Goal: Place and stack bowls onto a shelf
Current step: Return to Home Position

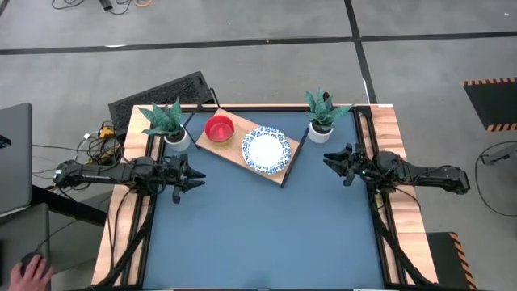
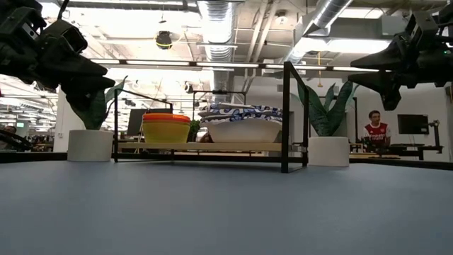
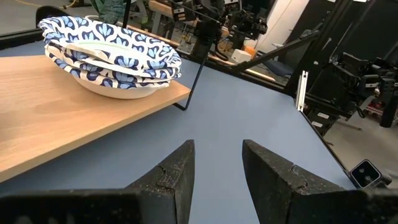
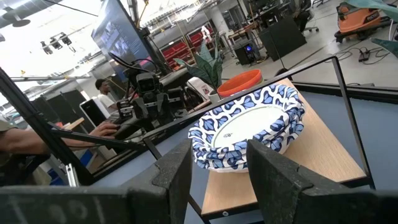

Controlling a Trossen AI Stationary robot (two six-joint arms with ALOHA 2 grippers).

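A stack of white dishes with blue patterned rims (image 1: pixel 266 150) sits on the wooden shelf (image 1: pixel 233 150), toward its right end, also plain in the left wrist view (image 3: pixel 112 57) and right wrist view (image 4: pixel 249 127). Beside it on the shelf's left end stands a stack of small plastic bowls, red on top (image 1: pixel 219 128), yellow below in the low view (image 2: pixel 166 127). My left gripper (image 1: pixel 192 179) hovers open near the table's left edge. My right gripper (image 1: pixel 333 161) hovers open near the right edge. Both are empty.
Two potted plants in small white pots flank the shelf: one at its left (image 1: pixel 170 123), one at its right (image 1: pixel 322 115). The shelf's black wire frame (image 2: pixel 286 117) rises above the board. The blue tabletop (image 1: pixel 266 234) stretches toward the near edge. A person (image 2: pixel 376 127) sits beyond the table.
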